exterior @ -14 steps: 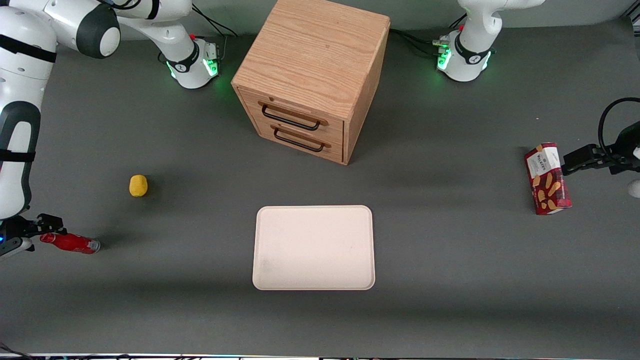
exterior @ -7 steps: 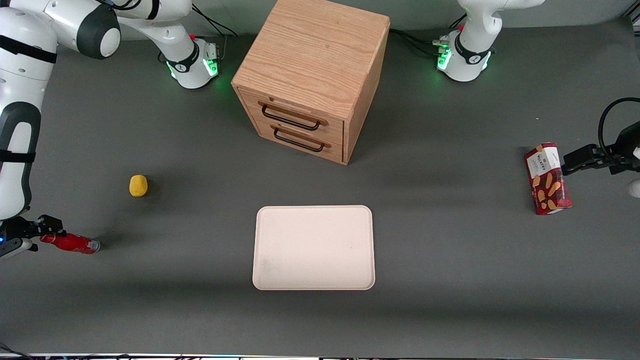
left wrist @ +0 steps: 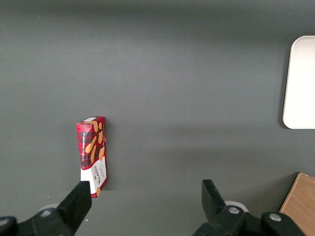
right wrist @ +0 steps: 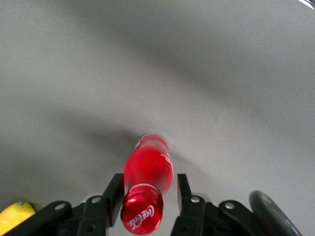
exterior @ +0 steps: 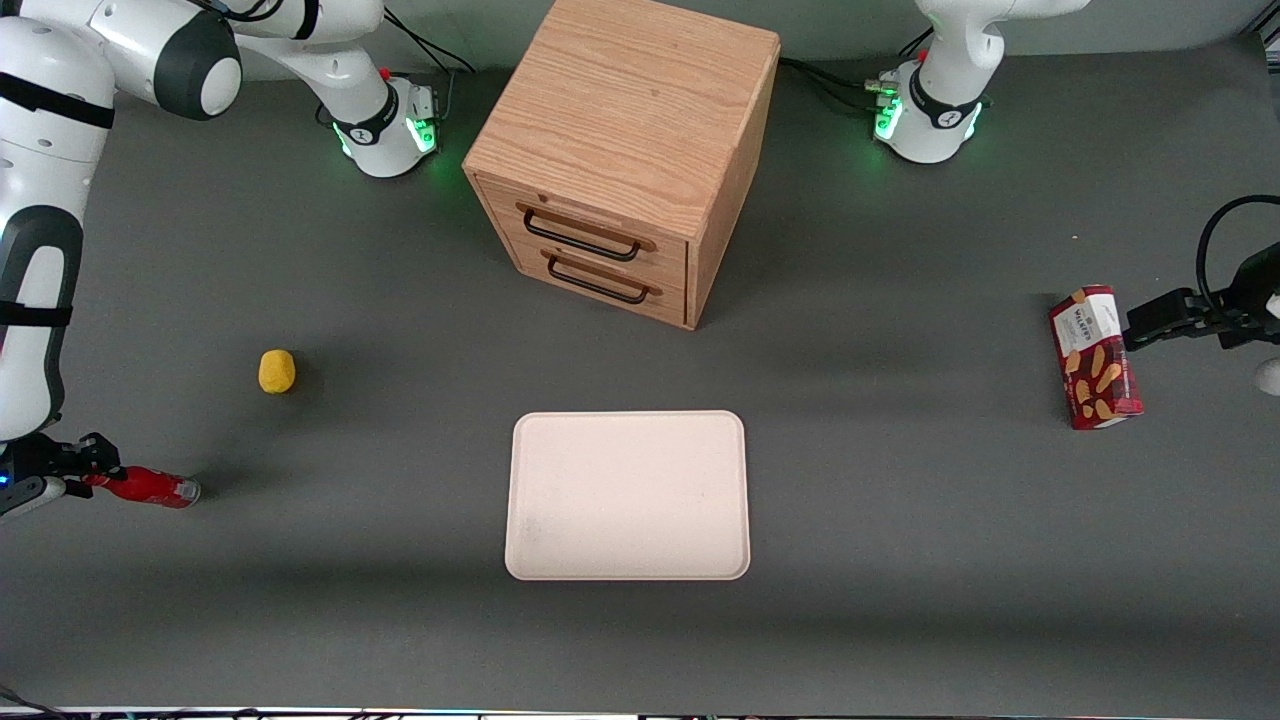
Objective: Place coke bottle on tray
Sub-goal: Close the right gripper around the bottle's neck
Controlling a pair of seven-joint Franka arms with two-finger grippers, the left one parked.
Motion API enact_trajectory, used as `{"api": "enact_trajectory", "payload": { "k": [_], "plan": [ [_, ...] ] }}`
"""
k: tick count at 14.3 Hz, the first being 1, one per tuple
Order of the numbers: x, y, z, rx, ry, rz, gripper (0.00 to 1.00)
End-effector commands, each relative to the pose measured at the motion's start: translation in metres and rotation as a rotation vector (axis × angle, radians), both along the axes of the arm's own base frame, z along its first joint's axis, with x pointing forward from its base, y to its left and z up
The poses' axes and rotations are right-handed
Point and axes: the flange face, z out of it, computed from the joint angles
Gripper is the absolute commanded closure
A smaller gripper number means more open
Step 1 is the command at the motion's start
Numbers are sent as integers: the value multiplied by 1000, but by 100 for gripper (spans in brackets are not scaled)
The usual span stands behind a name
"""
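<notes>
The tabletop (exterior: 900, 560) carries everything, with the oak cabinet (exterior: 625, 150) the largest thing on it, farther from the front camera than the tray (exterior: 628, 495). The tray sits bare near the middle. Toward the working arm's end, well apart from the tray, the coke bottle (exterior: 145, 486) stands upright, long axis vertical, silvery base down on the table and capped end up toward the tool (exterior: 78, 472). A small yellow lemon (exterior: 277, 371) rests farther from the front camera than the bottle.

The wrist camera shows the bottle's cap end (right wrist: 142, 214) between the two fingers (right wrist: 114, 193), which sit just beside its neck on either side; whether they already pinch it cannot be told. The grasp appears to come end-on along the bottle's axis, so the carry toward the tray would run sideways to that axis.
</notes>
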Motion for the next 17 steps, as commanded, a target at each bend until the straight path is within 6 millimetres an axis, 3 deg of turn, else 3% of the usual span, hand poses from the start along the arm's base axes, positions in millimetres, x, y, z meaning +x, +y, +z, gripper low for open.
{"api": "enact_trajectory", "payload": {
  "k": [1,3,8,17],
  "plan": [
    [3,-3,2,12,-12,20,74],
    [3,-3,0,11,-7,21,98],
    [4,1,11,16,-4,30,100],
    [34,62,118,21,47,64,100]
  ]
}}
